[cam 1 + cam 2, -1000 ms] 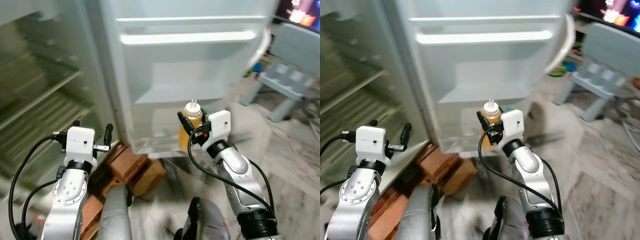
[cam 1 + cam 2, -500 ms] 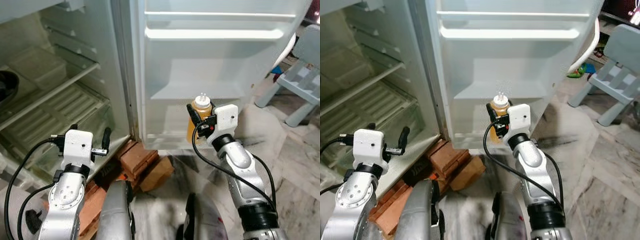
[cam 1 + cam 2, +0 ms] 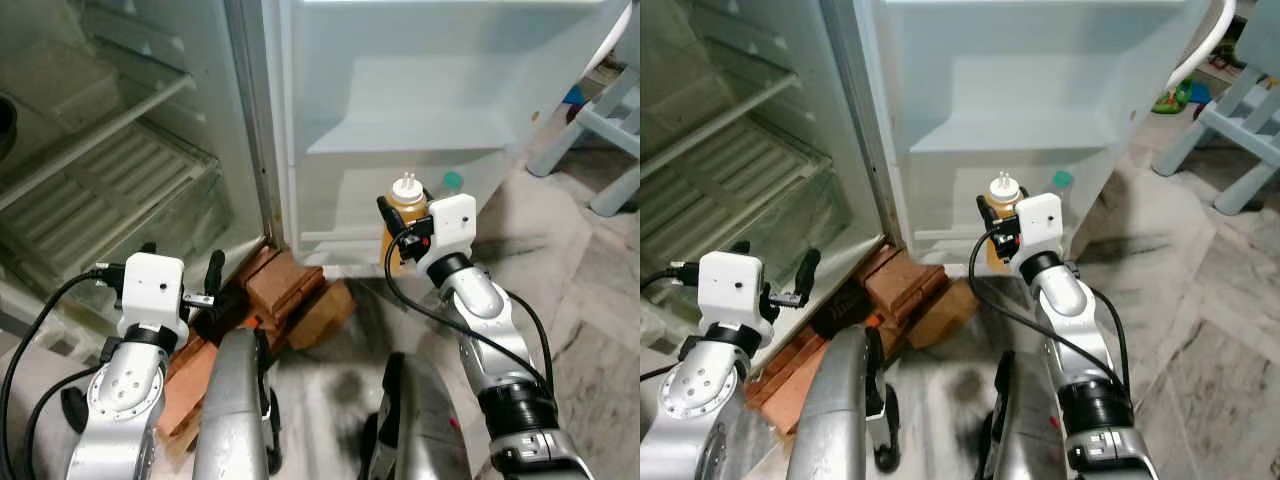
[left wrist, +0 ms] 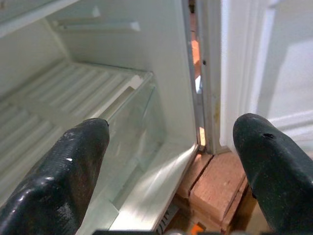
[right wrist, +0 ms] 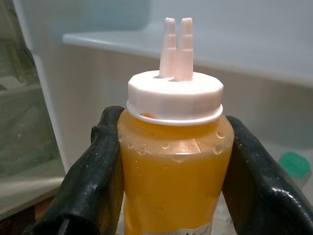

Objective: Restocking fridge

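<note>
A squeeze bottle of orange sauce (image 3: 402,212) with a white twin-nozzle cap (image 5: 174,93) stands upright in my right gripper (image 3: 401,238), which is shut on its body. It hangs in front of the open fridge door's lowest shelf (image 3: 340,238). One black finger (image 5: 100,171) presses each side of the bottle (image 5: 171,176). My left gripper (image 3: 184,254) is open and holds nothing, low by the fridge's hinge edge. In the left wrist view its gripper (image 4: 171,161) faces the glass crisper drawer (image 4: 132,127).
The fridge compartment (image 3: 110,160) on the left has wire and glass shelves. A green-capped item (image 3: 452,181) sits in the door's bottom shelf. Red bricks (image 3: 285,290) lie under the fridge's corner. A blue child's chair (image 3: 612,110) stands at the right on the marble floor (image 3: 580,290).
The whole view has tipped down and drawn closer to the fridge's lower part. The bottle stays in my right gripper, level with the door's bottom shelf. The left gripper has moved down a little.
</note>
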Controlling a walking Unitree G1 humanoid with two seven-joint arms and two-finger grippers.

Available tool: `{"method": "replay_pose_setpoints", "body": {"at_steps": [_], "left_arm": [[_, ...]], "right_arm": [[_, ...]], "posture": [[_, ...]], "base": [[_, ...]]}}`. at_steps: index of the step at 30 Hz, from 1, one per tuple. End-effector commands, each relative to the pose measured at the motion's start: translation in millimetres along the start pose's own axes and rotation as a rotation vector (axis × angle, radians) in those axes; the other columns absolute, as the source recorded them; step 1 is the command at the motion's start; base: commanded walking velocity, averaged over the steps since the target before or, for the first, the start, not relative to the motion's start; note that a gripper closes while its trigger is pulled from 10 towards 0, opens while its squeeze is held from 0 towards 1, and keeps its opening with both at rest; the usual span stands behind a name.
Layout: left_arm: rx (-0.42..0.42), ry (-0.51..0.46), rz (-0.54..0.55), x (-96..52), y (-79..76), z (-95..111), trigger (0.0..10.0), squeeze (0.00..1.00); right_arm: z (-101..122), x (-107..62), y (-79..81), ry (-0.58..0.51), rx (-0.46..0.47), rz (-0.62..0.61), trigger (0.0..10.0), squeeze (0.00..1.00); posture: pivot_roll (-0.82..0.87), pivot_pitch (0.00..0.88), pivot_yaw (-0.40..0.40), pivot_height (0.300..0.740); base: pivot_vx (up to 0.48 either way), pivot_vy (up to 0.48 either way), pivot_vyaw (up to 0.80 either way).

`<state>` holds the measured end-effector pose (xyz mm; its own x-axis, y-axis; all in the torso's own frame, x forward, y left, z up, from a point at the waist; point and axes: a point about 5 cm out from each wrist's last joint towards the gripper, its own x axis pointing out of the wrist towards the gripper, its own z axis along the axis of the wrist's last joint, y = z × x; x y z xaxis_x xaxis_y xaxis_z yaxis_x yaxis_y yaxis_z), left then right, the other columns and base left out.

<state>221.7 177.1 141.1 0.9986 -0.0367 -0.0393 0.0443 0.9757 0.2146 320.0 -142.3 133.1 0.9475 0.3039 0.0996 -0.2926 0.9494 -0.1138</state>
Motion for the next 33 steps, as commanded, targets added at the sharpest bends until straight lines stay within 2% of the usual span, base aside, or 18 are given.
{"method": "replay_pose_setpoints", "body": {"at_steps": [1, 6, 7, 10, 13, 19, 22, 27, 33], "left_arm": [[-0.01, -0.033, -0.007, 0.2, 1.7, 11, 10.0, 0.0], [-0.023, -0.083, -0.031, 10.0, -0.1, 27, 10.0, 0.0], [-0.024, -0.107, -0.037, 15.5, -0.6, 30, 10.0, 0.0], [-0.029, -0.089, -0.004, 15.1, 1.9, 22, 10.0, 0.0], [-0.047, -0.07, 0.009, 14.1, 2.2, 17, 10.0, 0.0], [-0.049, -0.06, -0.007, 18.4, -1.2, 15, 10.0, 0.0], [-0.048, -0.049, -0.001, 13.9, 0.9, 9, 10.0, 0.0], [-0.043, 0.007, 0.026, -3.8, 0.7, -9, 10.0, 0.0], [-0.049, 0.034, 0.049, -12.6, 2.0, -16, 10.0, 0.0]], "right_arm": [[6, 2.2, -9.3, -0.027, -0.003, -0.039, 10.0, 0.0], [16, 0.8, -11.8, -0.055, 0.022, -0.078, 10.0, 0.0], [13, -2.4, -6.7, -0.052, 0.031, -0.075, 10.0, 0.0], [8, -7.9, -0.2, -0.038, 0.037, -0.054, 10.0, 0.0], [11, -10.5, 4.2, -0.05, 0.018, -0.014, 10.0, 0.0], [9, -10.2, 1.2, -0.03, 0.026, -0.024, 10.0, 0.0], [6, -14.5, 3.6, -0.018, 0.039, -0.03, 10.0, 0.0], [-3, -35.4, 12.8, 0.03, 0.066, -0.008, 10.0, 0.0], [-6, -38.9, 24.3, 0.046, 0.077, 0.037, 10.0, 0.0]], "posture": [[0.21, 0.223, 0.001, 0.561], [0.19, 0.204, -0.013, 0.561], [0.17, 0.184, -0.029, 0.561], [0.16, 0.166, -0.033, 0.561], [0.14, 0.164, -0.05, 0.561], [0.14, 0.175, -0.055, 0.561], [0.14, 0.157, -0.056, 0.561], [0.16, 0.147, -0.076, 0.561], [0.16, 0.147, -0.091, 0.561]], "base": [[0.0, 0.0, 0.0], [0.0, 0.0, 0.0], [0.0, 0.0, 0.0], [0.0, 0.0, 0.0], [0.08, 0.0, 0.0], [0.25, 0.0, 0.0], [0.247, 0.0, 0.0], [0.192, 0.0, 0.0], [0.255, 0.0, 0.0]]}}
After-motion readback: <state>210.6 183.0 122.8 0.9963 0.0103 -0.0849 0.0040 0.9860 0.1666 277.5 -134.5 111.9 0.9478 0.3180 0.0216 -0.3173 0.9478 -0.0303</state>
